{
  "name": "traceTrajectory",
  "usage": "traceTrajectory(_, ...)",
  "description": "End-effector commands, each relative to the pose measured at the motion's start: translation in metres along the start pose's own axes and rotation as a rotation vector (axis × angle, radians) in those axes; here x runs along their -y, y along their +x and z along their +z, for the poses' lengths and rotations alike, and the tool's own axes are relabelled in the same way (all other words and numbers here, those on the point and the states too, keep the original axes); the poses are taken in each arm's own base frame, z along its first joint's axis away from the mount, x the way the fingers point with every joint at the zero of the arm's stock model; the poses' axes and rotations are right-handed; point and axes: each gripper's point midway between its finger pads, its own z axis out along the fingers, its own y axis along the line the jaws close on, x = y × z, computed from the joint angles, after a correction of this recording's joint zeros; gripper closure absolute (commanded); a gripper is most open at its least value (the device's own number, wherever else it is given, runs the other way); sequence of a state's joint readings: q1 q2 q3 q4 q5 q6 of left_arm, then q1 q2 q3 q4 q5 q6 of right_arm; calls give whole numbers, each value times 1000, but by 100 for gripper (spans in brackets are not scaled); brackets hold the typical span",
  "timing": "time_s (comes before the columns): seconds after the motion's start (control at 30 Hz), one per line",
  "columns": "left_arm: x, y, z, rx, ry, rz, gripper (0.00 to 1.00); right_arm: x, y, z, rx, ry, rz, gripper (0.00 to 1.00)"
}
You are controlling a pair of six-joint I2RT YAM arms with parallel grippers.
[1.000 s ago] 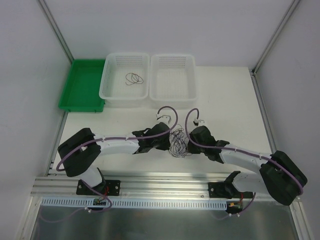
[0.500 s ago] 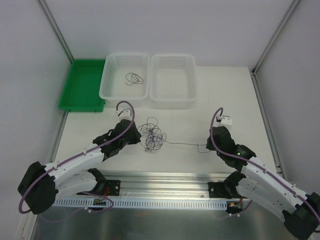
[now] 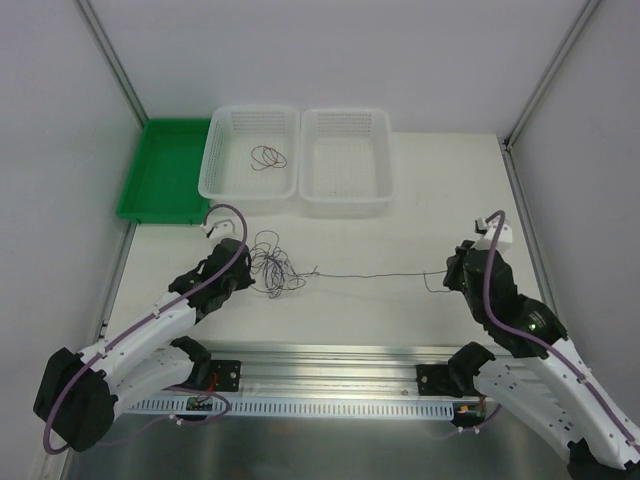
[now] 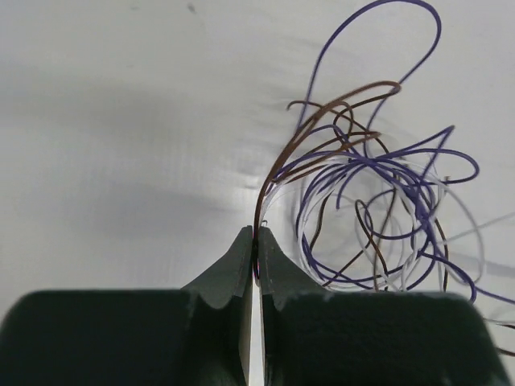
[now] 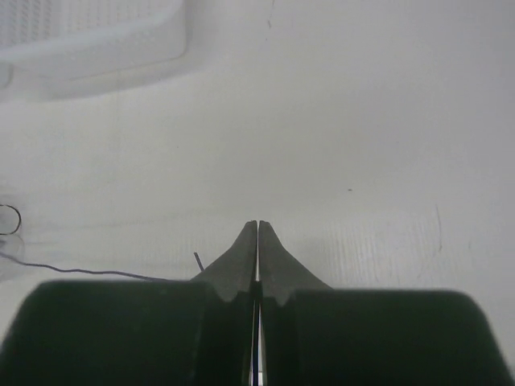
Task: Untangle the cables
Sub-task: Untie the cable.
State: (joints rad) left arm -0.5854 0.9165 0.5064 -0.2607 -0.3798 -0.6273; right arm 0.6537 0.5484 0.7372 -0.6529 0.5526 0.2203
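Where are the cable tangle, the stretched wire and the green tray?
cable tangle [image 3: 272, 270]: top external view, middle of the loops.
stretched wire [image 3: 370, 274]: top external view, middle of its span.
green tray [image 3: 165, 170]: top external view, bare floor.

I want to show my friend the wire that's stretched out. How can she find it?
Find the white table. Between the left gripper and the right gripper, one thin dark wire runs in a straight line. Most other wires are curled up in the tangle by the left gripper.

Left end effector [image 3: 248, 283], right end effector [image 3: 452, 276] farther apart; cables [image 3: 272, 270] drawn out longer
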Motion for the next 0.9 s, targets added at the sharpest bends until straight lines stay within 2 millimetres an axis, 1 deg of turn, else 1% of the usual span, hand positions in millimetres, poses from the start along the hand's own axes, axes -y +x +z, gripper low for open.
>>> traceTrajectory(0.0, -39, 8, 5, -16, -134, -24, 100, 28, -48, -33, 123, 87, -28, 99)
traceTrajectory(0.03, -41, 8, 5, -26, -136, -30, 100, 31, -57, -39, 142, 89, -30, 99)
traceTrajectory(0.07, -47, 8, 6, -28, -152, -45, 100, 31, -77, -54, 184, 76, -10, 99)
traceTrajectory(0.1, -49, 8, 6, -29, -153, -53, 100, 36, -83, -60, 190, 89, -25, 99)
traceTrajectory(0.13, -49, 6, 5, -23, -153, -60, 100, 36, -89, -66, 202, 84, -26, 99)
traceTrajectory(0.17, -51, 5, 5, -18, -163, -68, 100, 35, -103, -76, 229, 64, -11, 99)
traceTrajectory(0.27, -53, 0, 3, -6, -169, -87, 100, 36, -118, -89, 268, 45, -9, 99)
traceTrajectory(0.33, -49, -1, 3, -12, -153, -86, 100, 31, -119, -88, 260, 23, -22, 99)
traceTrajectory(0.37, -44, -2, 2, -20, -132, -86, 100, 23, -116, -84, 234, -4, -36, 99)
traceTrajectory(0.43, -38, 0, 3, -45, -102, -79, 100, 16, -105, -75, 190, -17, -59, 99)
traceTrajectory(0.47, -30, 1, 2, -66, -63, -71, 100, 10, -99, -68, 167, -32, -60, 99)
traceTrajectory(0.5, -26, 3, 1, -83, -45, -63, 100, 6, -87, -57, 128, -28, -81, 99)
traceTrajectory(0.53, -22, 3, 1, -96, -26, -58, 98, 4, -81, -52, 110, -28, -84, 99)
traceTrajectory(0.57, -17, 3, 0, -106, -1, -52, 91, -1, -77, -47, 101, -39, -80, 99)
traceTrajectory(0.6, -10, 5, -2, -125, 39, -53, 88, -3, -73, -41, 87, -40, -86, 99)
traceTrajectory(0.63, -4, 3, -6, -125, 72, -47, 83, -5, -66, -35, 69, -35, -95, 99)
traceTrajectory(0.67, 0, 1, -8, -123, 94, -46, 78, -7, -66, -32, 69, -40, -93, 99)
traceTrajectory(0.7, 7, 2, -13, -136, 138, -40, 65, -8, -64, -29, 63, -36, -100, 99)
traceTrajectory(0.73, 13, -4, -19, -123, 174, -33, 62, -11, -64, -26, 54, -33, -108, 99)
traceTrajectory(0.77, 18, -6, -23, -126, 201, -27, 58, -14, -67, -24, 61, -40, -110, 99)
traceTrajectory(0.8, 22, -7, -27, -129, 226, -25, 48, -17, -69, -22, 62, -45, -120, 99)
traceTrajectory(0.83, 28, -6, -34, -147, 265, -21, 43, -21, -74, -20, 61, -51, -127, 99)
traceTrajectory(0.87, 34, -12, -40, -143, 295, -12, 36, -29, -80, -20, 71, -77, -126, 99)
